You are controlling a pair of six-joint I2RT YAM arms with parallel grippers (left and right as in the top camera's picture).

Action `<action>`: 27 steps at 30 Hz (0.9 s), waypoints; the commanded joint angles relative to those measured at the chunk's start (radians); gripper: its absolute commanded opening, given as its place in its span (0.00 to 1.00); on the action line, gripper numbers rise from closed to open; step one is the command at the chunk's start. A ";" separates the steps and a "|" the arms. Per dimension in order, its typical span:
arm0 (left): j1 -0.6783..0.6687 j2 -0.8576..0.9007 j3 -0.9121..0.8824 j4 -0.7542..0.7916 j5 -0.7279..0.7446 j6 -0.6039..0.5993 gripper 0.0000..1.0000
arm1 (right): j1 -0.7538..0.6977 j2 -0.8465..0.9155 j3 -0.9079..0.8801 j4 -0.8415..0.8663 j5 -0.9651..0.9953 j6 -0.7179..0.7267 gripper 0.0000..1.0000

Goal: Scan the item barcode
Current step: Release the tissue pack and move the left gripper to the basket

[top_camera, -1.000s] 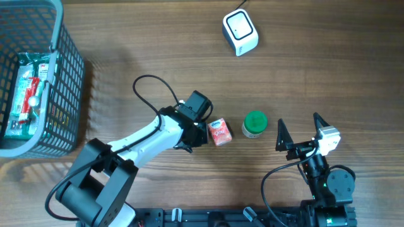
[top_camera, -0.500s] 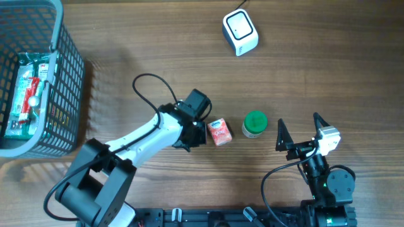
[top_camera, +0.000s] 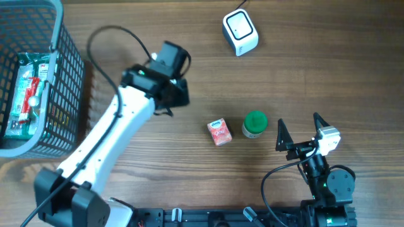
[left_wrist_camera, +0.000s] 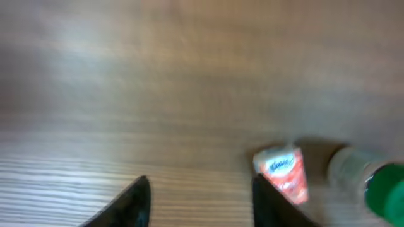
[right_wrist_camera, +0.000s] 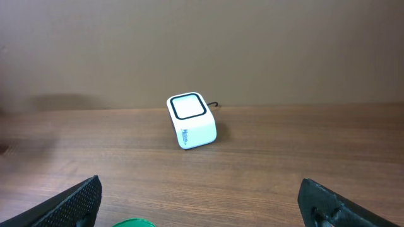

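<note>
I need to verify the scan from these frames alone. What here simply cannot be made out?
Red carton: barcode not readable; too small overhead, motion-blurred in the left wrist view.
Green-capped bottle: cut by the right edge in the left wrist view, by the bottom edge in the right wrist view.
Packets in the basket: print too small to read, overhead.

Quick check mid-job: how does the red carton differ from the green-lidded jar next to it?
The red carton is boxy with red-and-white print; the green-lidded jar is round with a plain green top. The carton sits skewed, while the jar appears upright, lid up. The jar is nearer the right gripper than the carton. Both rest on the table, apart, neither held.
</note>
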State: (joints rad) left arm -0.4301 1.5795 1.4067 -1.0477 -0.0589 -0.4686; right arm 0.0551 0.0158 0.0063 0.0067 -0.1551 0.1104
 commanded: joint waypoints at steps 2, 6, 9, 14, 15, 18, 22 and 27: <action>0.035 -0.044 0.151 -0.023 -0.055 0.177 0.73 | -0.003 -0.002 -0.001 0.003 0.008 -0.005 1.00; 0.084 -0.045 0.293 -0.046 -0.063 0.243 0.74 | -0.003 -0.002 -0.001 0.003 0.008 -0.006 1.00; 0.145 -0.045 0.398 -0.049 -0.067 0.291 0.80 | -0.003 -0.002 -0.001 0.003 0.008 -0.005 1.00; 0.304 -0.045 0.565 -0.040 -0.089 0.326 0.86 | -0.003 -0.002 -0.001 0.003 0.008 -0.005 1.00; 0.337 -0.045 0.586 -0.036 -0.089 0.341 0.86 | -0.003 -0.002 -0.001 0.003 0.008 -0.006 0.99; 0.427 -0.047 0.618 -0.015 -0.098 0.361 0.88 | -0.003 -0.002 -0.001 0.003 0.008 -0.005 1.00; 0.618 -0.041 0.621 0.019 -0.118 0.360 0.89 | -0.003 -0.002 -0.001 0.003 0.008 -0.005 1.00; 0.749 -0.032 0.621 0.020 -0.113 0.356 0.90 | -0.003 -0.002 -0.001 0.003 0.008 -0.005 1.00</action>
State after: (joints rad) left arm 0.2546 1.5429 2.0117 -1.0290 -0.1677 -0.1314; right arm 0.0551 0.0158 0.0063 0.0067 -0.1551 0.1104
